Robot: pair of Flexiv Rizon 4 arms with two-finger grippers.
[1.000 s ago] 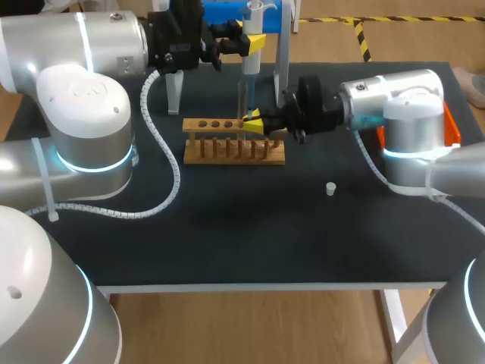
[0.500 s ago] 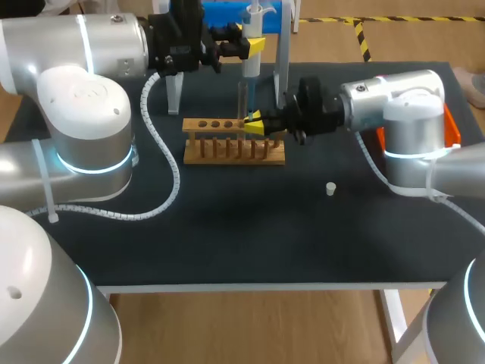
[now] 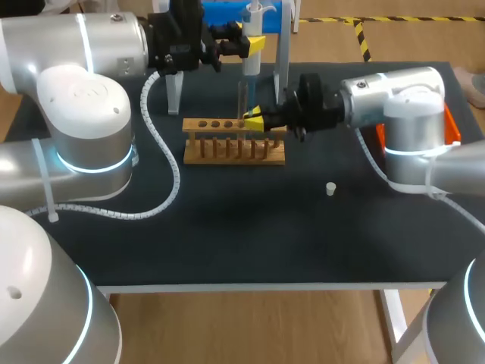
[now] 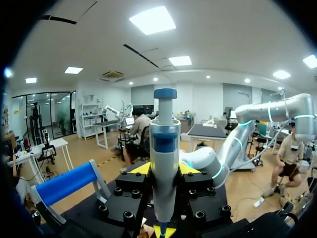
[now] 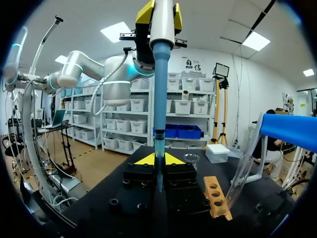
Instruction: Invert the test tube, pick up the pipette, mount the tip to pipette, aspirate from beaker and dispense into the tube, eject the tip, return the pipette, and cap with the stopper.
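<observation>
Test tube [image 3: 242, 97] — thin, slippery glass, judged fragile — pinched low by the right gripper [image 3: 255, 120]; left gripper [image 3: 255, 43] clamps the pipette [image 3: 249, 67] above it.

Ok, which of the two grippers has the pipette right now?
The left gripper, at the table's back: it is shut on the pipette, held upright. The right gripper grips the pipette's tip near the wooden rack.

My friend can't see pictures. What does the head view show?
The left gripper holds a pipette upright above its tip, which the right gripper holds near a wooden rack. A small white stopper lies on the black table.
</observation>
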